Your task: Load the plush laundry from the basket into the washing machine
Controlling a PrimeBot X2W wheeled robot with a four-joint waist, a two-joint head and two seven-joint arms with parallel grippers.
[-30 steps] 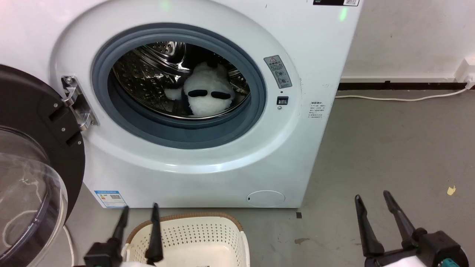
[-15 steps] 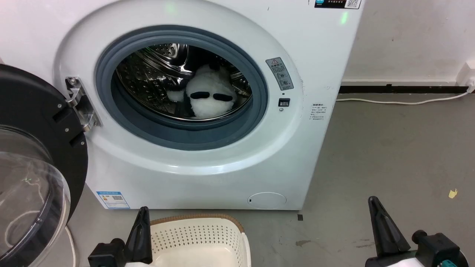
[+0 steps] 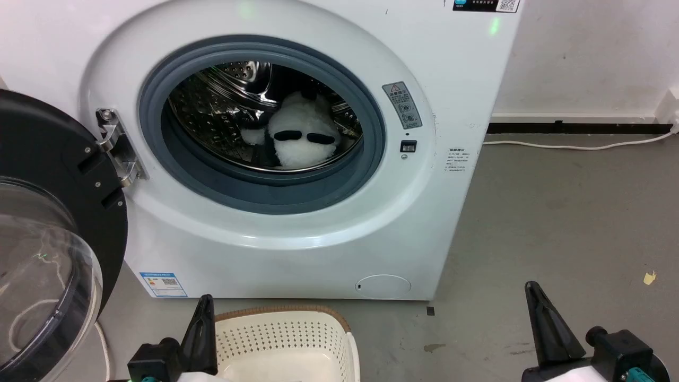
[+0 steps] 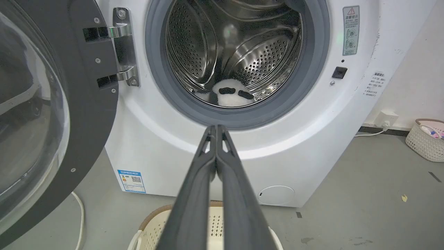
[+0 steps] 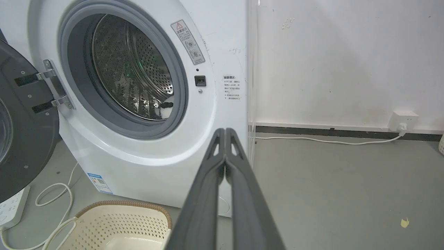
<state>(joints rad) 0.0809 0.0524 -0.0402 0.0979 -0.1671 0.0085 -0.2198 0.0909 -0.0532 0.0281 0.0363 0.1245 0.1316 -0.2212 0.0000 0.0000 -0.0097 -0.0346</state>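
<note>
Fingers of the left gripper (image 4: 216, 127) pressed together, tips before the washing machine's (image 4: 312, 149) grey seal (image 4: 313, 69). The plush laundry (image 4: 231, 98) lies low in the drum (image 4: 270, 59) (white fur, two black patches showing). The door (image 4: 93, 146) stands open at left; basket (image 4: 152, 225) below.

White cable (image 3: 578, 148) crosses grey floor (image 3: 557, 223) to socket (image 5: 402, 119).

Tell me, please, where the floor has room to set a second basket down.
The floor right of the washer, out to the wall, is bare. Crowded: before the washer stands the basket, with the open door and cords left.
</note>
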